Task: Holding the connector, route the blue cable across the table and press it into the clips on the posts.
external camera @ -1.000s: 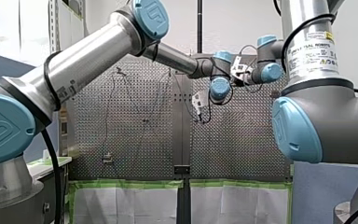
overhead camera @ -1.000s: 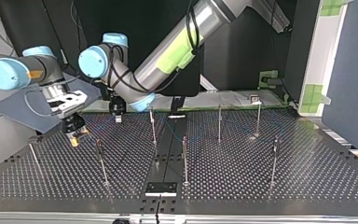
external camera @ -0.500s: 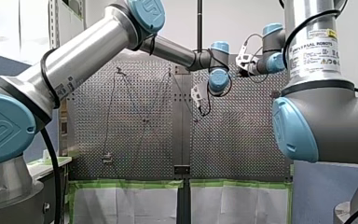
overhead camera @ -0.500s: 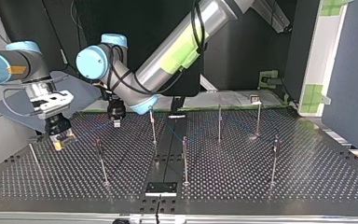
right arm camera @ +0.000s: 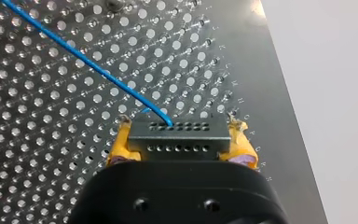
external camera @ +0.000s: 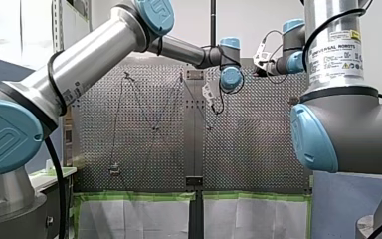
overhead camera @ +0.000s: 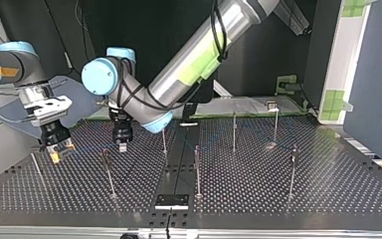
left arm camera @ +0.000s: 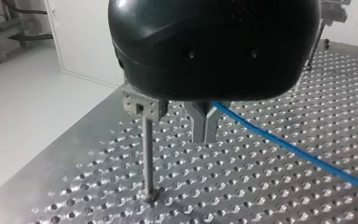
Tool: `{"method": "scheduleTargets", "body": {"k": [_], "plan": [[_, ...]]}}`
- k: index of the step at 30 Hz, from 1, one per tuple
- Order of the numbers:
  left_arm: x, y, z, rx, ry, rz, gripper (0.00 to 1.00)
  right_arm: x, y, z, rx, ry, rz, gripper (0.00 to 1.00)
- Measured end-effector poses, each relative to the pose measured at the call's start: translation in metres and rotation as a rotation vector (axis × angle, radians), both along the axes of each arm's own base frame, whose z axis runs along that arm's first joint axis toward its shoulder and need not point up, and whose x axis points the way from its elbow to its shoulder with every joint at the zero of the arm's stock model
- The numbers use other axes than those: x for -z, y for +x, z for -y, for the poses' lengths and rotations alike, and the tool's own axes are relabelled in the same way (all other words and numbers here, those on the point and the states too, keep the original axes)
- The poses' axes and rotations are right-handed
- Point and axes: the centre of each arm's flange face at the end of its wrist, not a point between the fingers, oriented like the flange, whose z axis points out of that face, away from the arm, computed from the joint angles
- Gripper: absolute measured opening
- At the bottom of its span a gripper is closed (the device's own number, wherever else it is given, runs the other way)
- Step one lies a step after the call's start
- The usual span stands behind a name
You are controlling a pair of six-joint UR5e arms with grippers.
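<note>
My right pincer (right arm camera: 179, 127) is closed on the grey connector (right arm camera: 179, 139). Its yellow pads (right arm camera: 121, 144) press against the connector's two ends, low over the perforated counter (right arm camera: 51, 140). The blue cable (right arm camera: 84, 59) leaves the connector's far face and runs away from the pincer in a straight slant across the holes. In the top view this pincer hangs at the left of the frame, just above the counter. My left pincer (overhead camera: 123, 145) points straight down a little left of centre, among the thin posts (overhead camera: 197, 169) that stand across the counter. In the left wrist view its metal fingers (left arm camera: 198, 123) stand almost together, with only a thin slit between them, and their tips are near the counter. The cable comes out from behind these fingers and slants away over the holes. Whether the fingers pinch it I cannot tell. A post topped by a pale clip (left arm camera: 142, 103) stands just beside the fingers.
</note>
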Motion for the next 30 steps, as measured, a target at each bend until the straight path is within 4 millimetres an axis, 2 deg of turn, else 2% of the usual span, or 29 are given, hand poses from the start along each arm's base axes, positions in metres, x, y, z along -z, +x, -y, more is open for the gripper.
{"method": "scheduleTargets", "body": {"k": [6,18,22,30], "plan": [[-0.001,0.014,-0.01,-0.008,-0.002,0.004,0.0,-0.004,0.0,0.001,-0.022,-0.006,0.002,0.0],[-0.008,0.012,-0.012,-0.004,0.001,0.003,0.0,-0.012,0.0,0.004,-0.053,-0.015,0.01,0.0],[-0.007,0.006,-0.009,0.021,0.025,-0.013,0.0,-0.004,0.003,0.004,-0.016,-0.016,0.009,0.0],[-0.01,-0.019,0.005,0.078,0.069,-0.04,0.0,-0.003,0.003,0.004,-0.017,-0.014,0.009,0.0]]}}
